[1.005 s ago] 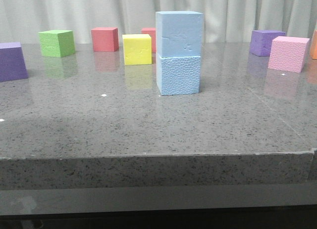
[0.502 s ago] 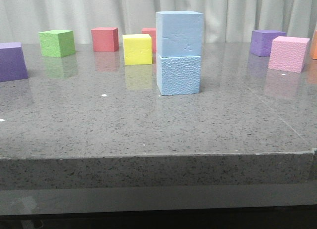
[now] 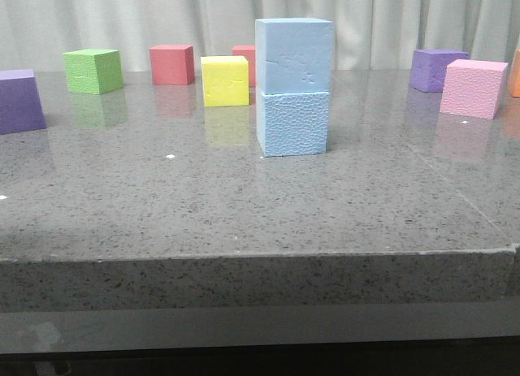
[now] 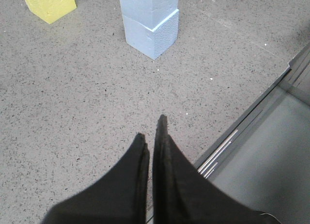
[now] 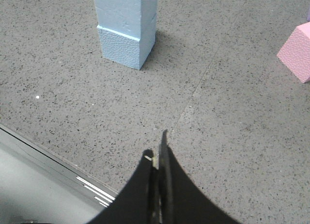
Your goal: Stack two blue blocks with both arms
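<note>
Front view shows the smooth blue block seated squarely on the pebbled blue block, the pair forming an upright stack near the middle of the grey speckled tabletop. Edges of the two cubes line up closely, with only a slight offset at the seam. No arm appears in this view. Behind the stack and to its left stand a yellow cube, two red cubes, a green cube and a purple cube; to its right stand a second purple cube and a pink cube, all well apart from the stack. Left wrist view shows the left gripper with its fingers pressed together, holding nothing, above the tabletop near its front edge and well apart from the stack. Right wrist view shows the right gripper with its fingers likewise pressed together, empty, also well apart from the stack.
</note>
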Robot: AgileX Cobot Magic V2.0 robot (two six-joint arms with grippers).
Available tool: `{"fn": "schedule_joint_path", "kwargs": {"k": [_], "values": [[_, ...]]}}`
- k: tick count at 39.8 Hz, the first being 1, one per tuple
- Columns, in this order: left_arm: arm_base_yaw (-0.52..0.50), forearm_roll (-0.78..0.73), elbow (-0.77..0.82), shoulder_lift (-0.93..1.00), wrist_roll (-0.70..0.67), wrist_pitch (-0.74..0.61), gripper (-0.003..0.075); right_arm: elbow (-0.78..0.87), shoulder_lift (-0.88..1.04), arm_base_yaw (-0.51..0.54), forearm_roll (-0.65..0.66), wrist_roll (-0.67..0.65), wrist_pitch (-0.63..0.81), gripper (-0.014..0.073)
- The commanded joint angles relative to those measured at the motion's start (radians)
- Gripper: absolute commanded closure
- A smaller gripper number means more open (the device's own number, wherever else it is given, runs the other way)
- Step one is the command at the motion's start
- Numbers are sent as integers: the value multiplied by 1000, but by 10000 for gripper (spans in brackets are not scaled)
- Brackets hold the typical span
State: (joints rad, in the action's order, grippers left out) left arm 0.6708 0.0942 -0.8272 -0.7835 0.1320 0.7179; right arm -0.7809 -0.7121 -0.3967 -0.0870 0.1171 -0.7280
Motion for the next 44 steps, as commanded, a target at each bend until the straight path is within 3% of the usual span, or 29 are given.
{"fn": "schedule_joint_path", "kwargs": {"k": [1, 22, 33, 44], "values": [[6, 5, -25, 5, 0, -78, 739, -25, -5, 7, -2, 9, 76, 660], [-20, 17, -6, 31, 0, -91, 739, -25, -5, 7, -2, 9, 76, 660], [-305, 30, 147, 205, 0, -216, 739, -25, -5, 7, -2, 9, 76, 660], [-537, 30, 463, 491, 0, -485, 739, -25, -5, 7, -2, 9, 76, 660]]}}
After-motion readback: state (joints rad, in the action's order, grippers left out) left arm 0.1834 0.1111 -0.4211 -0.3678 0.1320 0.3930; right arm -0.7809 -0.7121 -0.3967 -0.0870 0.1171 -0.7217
